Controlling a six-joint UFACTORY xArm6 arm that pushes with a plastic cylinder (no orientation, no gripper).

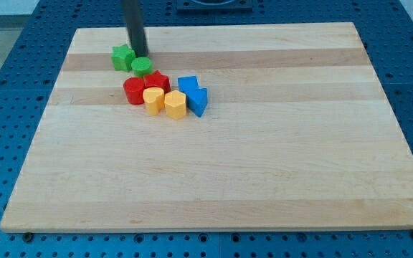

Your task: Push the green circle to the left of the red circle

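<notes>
The green circle (142, 67) lies near the board's top left, just above the red circle (134, 91) and touching or nearly touching the red star-like block (157, 81). My tip (139, 54) stands right behind the green circle, at its upper edge, just right of the green star-like block (123, 56). The rod rises out of the view's top.
Two yellow blocks (153, 100) (175, 104) sit below the red ones. Two blue blocks (188, 85) (198, 100) lie to their right. All blocks form one tight cluster on the wooden board (264, 158). Blue perforated table surrounds the board.
</notes>
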